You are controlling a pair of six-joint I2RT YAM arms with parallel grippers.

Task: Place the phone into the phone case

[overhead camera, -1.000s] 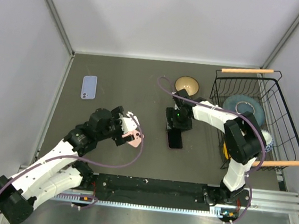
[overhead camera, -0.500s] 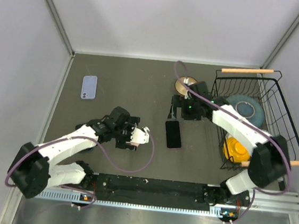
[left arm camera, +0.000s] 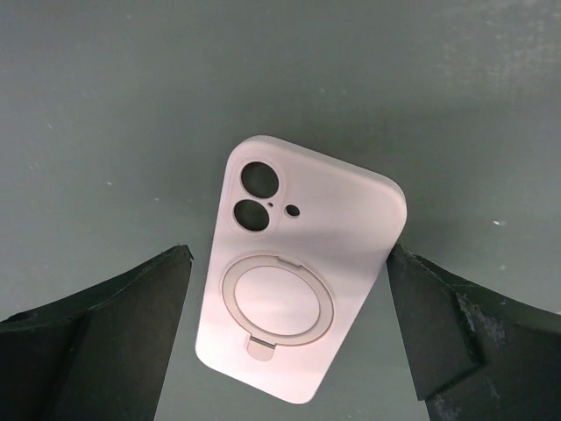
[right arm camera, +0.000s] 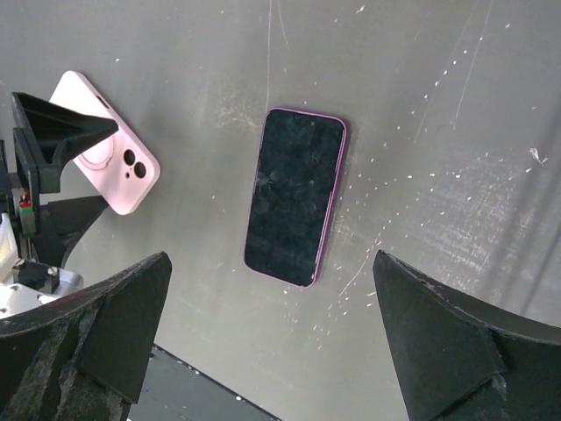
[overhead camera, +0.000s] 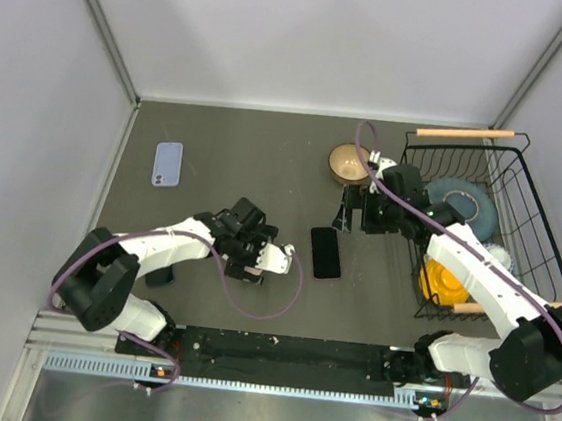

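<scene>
My right gripper [overhead camera: 353,210] has lifted off the phone [overhead camera: 326,251], jaws wide and empty; my left gripper [overhead camera: 261,259], also wide, straddles the pink case [left arm camera: 298,298] lying back-up, so it needs flipping first

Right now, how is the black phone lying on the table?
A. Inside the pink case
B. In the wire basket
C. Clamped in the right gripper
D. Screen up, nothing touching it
D: the phone lies flat, dark screen up, on the table; the right gripper hangs open above it, and the pink case sits apart, between the left gripper's open fingers.
</scene>
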